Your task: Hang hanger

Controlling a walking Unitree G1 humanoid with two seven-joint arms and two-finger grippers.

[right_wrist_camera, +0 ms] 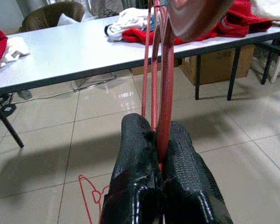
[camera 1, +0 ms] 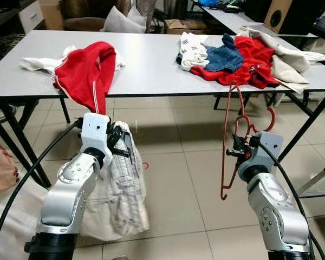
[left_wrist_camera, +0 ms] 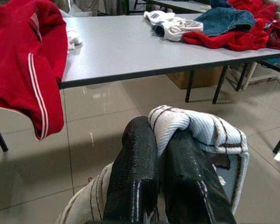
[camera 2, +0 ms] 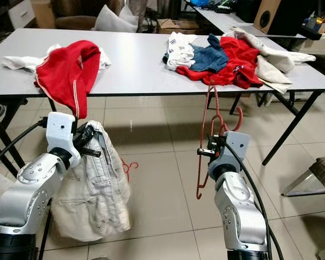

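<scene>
A red wire hanger (camera 1: 226, 135) is held sideways in front of the table's front edge, and my right gripper (camera 1: 237, 147) is shut on its lower part. In the right wrist view the red wires (right_wrist_camera: 167, 79) run up between the closed black fingers (right_wrist_camera: 137, 140). My left gripper (camera 1: 122, 142) is shut on a white striped garment (camera 1: 119, 195) that hangs above the floor. The left wrist view has its cloth (left_wrist_camera: 200, 130) folded over the fingertips (left_wrist_camera: 140, 140). Another red hanger (camera 2: 127, 165) lies on the tiles under the table.
A grey table (camera 1: 151, 70) stands ahead. A red garment (camera 1: 89, 73) droops over its front edge at the left, and a pile of clothes (camera 1: 244, 54) lies at the right. A chair (camera 2: 319, 173) stands at the right. A pink cloth (camera 1: 0, 168) lies at the left.
</scene>
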